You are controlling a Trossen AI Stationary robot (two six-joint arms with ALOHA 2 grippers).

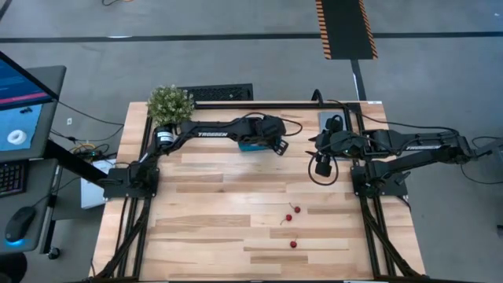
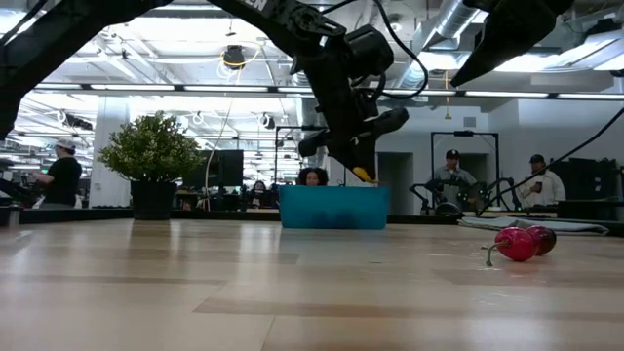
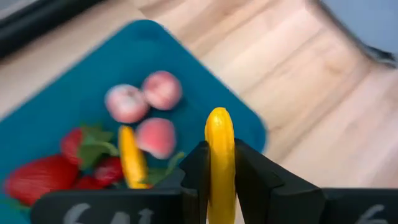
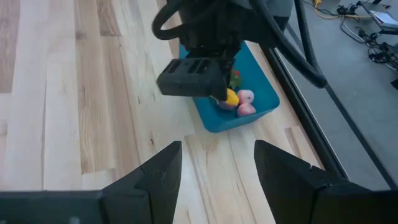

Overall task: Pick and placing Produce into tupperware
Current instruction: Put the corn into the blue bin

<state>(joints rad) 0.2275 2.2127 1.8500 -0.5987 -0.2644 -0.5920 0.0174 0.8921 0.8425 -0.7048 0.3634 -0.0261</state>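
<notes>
The teal tupperware [image 1: 253,146] stands near the table's far edge. In the left wrist view it [image 3: 74,74] holds pink pieces [image 3: 143,102], red strawberries [image 3: 37,177] and a yellow piece [image 3: 129,155]. My left gripper [image 3: 219,163] hovers over the tupperware's right end [image 2: 333,208] and is shut on another small yellow piece. Three dark red cherries [image 1: 291,216] lie on the bare wood toward the near right, and they show as [image 2: 522,242] in the low view. My right gripper [image 4: 217,155] waits open, in the air to the right of the tupperware [image 4: 239,99]. My left gripper pinches the long yellow piece [image 3: 219,127] between its two fingers [image 3: 194,168], which lie along its sides, so that its rounded end sticks out past the fingertips. The fingers point down from above. The piece [image 2: 363,175] hangs lifted clear, just above the tupperware's rim.
A bushy green potted plant [image 1: 170,103] stands at the far left corner. A grey flat plate [image 1: 328,119] lies at the far right, partly under the right arm. A dark frame rail runs along the far edge. Bare wood spreads across the middle and near side.
</notes>
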